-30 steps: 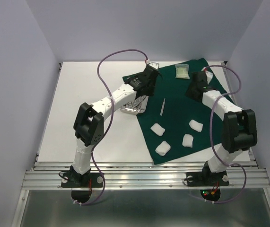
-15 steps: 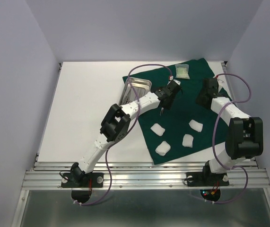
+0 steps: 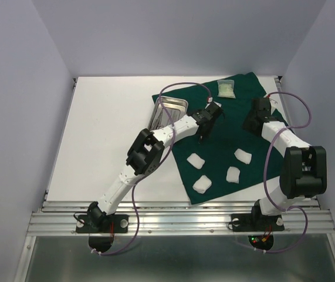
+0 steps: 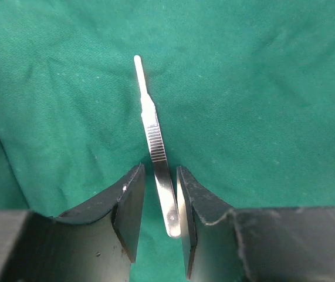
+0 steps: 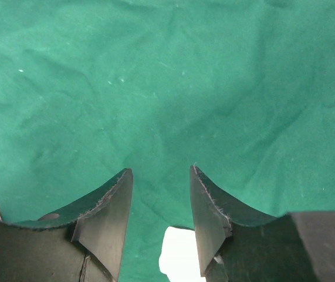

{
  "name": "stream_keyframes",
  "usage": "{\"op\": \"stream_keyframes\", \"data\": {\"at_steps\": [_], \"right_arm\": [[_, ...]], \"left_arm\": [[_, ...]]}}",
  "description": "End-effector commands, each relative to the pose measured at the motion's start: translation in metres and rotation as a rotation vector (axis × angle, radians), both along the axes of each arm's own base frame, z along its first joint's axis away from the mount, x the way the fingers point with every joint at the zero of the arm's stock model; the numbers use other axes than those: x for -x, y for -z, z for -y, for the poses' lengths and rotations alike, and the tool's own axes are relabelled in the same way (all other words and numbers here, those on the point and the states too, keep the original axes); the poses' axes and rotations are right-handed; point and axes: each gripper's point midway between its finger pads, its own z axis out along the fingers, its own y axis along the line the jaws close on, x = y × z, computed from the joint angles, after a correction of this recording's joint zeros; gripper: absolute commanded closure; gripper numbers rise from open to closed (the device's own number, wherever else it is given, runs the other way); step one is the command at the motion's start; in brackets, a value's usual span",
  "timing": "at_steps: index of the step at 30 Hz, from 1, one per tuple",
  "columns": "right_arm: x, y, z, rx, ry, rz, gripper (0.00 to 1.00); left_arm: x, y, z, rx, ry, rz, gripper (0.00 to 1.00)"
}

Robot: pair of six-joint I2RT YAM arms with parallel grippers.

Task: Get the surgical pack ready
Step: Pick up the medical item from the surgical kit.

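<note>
Surgical pack drape, a large dark green cloth (image 3: 220, 144), covers the right part of the white table (image 3: 108, 129). On it lie four white gauze pads (image 3: 196, 160) at the near side and a pale packet (image 3: 226, 88) at the far edge. The small rectangular shiny steel tray (image 3: 168, 108) sits at the drape's left edge; contents can't be made out.

Left gripper (image 4: 159, 169) is half open, straddling the near end of a slim flat steel instrument with a ribbed grip (image 4: 155, 141). It lies flat on the cloth, with a gap on one side, so not clamped. Right gripper (image 5: 159, 170) is half open with nothing between the jaws, over bare cloth; the white patch beneath it is unclear.

Step, likely: picking up the instrument to load the tray. Next move needs the jaws shut squarely on the thin handle, pressed low into soft cloth, then a lift and a carry left.

Room: the gauze lies apart from the instrument on the near side, the right arm is well apart, and the path to the tray crosses bare cloth. Watch the tray rim.
</note>
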Motion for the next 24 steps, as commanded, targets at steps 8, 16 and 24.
{"op": "stream_keyframes", "data": {"at_steps": [8, 16, 24], "right_arm": [[-0.004, -0.017, -0.001, -0.004, -0.004, 0.066, 0.51], [-0.003, -0.022, -0.001, -0.002, -0.006, 0.078, 0.51], [-0.003, -0.027, 0.0, -0.001, -0.005, 0.09, 0.51]], "left_arm": [[0.008, 0.033, -0.005, -0.062, -0.008, -0.046, 0.7], [0.001, -0.002, -0.006, -0.041, -0.016, 0.017, 0.86], [-0.003, -0.087, -0.007, 0.073, -0.022, 0.137, 0.87]]}}
